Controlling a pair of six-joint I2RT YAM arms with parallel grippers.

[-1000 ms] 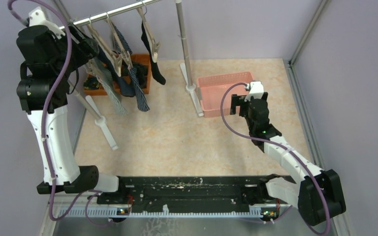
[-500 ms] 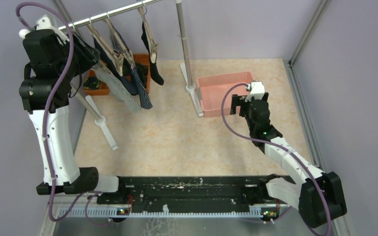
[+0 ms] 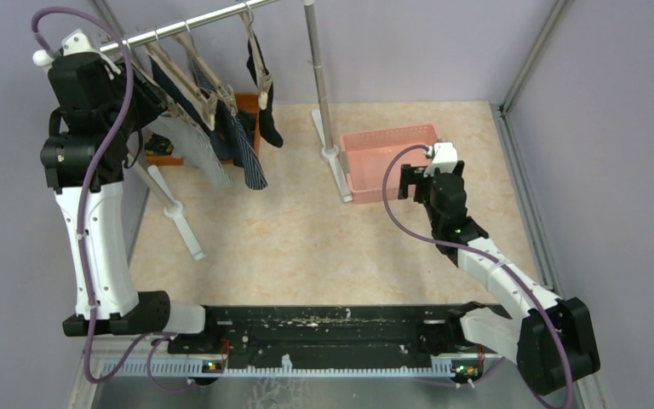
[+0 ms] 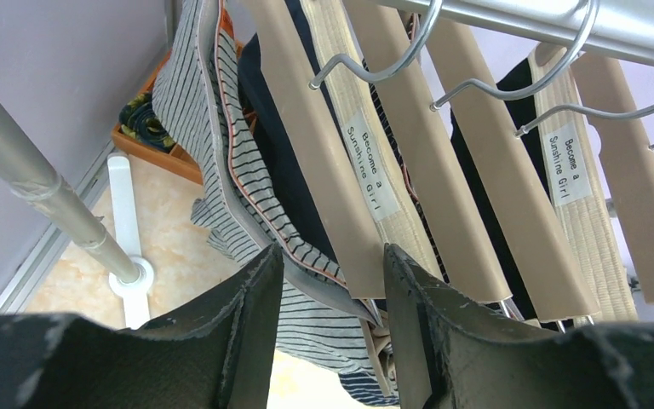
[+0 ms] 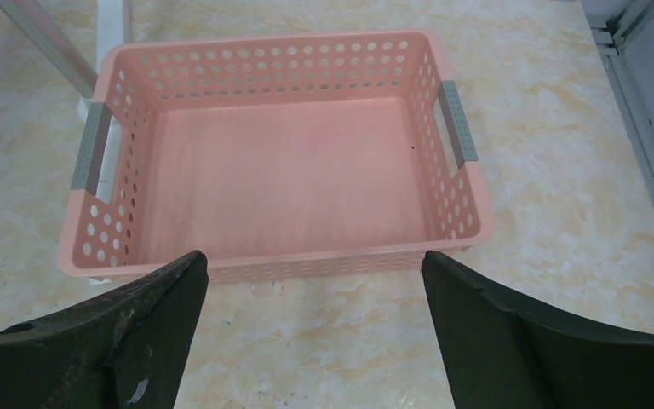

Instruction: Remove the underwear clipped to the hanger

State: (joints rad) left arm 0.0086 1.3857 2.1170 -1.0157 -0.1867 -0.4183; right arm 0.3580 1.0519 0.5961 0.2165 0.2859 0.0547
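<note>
Left jaws straddle striped underwear (image 4: 183, 102) and hanger (image 4: 315, 162) end, clip hidden, grip unclear; right jaws released facing basket (image 5: 272, 51).

Counting now: I see at least four hangers (image 4: 324, 153) on one rail (image 3: 187, 21), four pieces of the underwear (image 3: 197, 152), one pink basket (image 5: 272, 64), one orange box (image 4: 149, 152), and two pincers, left pincer (image 4: 332, 256) and right pincer (image 5: 312, 256).

Probably a robotics lab cell: plain lilac wall panels (image 3: 409, 51), aluminium corner posts (image 3: 526, 53).
</note>
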